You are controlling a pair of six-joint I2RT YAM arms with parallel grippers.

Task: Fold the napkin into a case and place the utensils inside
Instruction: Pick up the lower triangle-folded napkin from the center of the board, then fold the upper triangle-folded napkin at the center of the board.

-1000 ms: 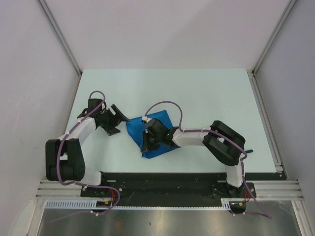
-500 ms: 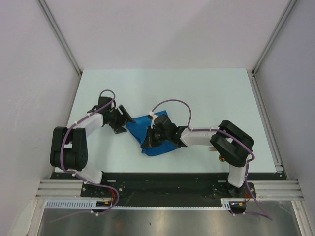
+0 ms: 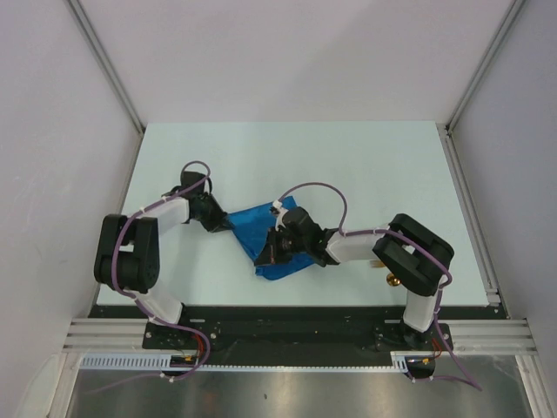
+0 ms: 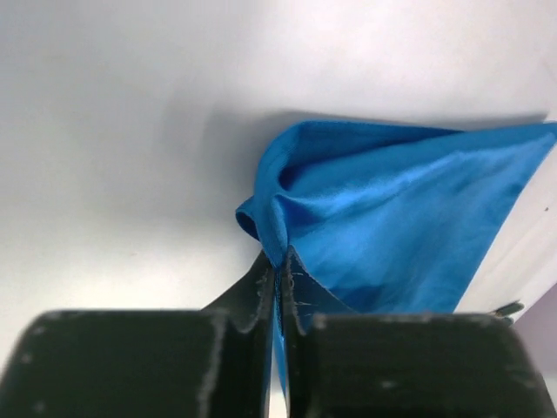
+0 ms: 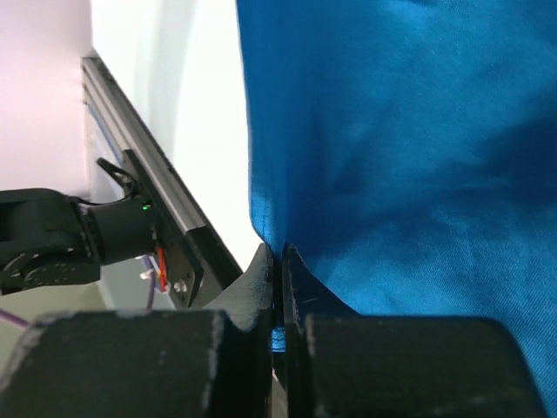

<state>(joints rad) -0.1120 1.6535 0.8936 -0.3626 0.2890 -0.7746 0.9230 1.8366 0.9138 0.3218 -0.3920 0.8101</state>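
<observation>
Left gripper (image 4: 278, 261) and right gripper (image 5: 278, 259) are each pinching a napkin (image 3: 251, 225) edge; advisably, both should be moving together, keeping it taut for a square fold.

I read the left arm (image 3: 161, 213) folded at its elbow and reaching right, with the left gripper (image 4: 278, 261) pinched on a corner of the napkin (image 3: 251, 225). The right arm (image 3: 359, 244) extends left, and the right gripper (image 5: 277, 257) is clamped on the napkin's edge.

No text, label, brand, number or sign can be read in any of the three views. Nothing printed shows up clearly enough to make out.
</observation>
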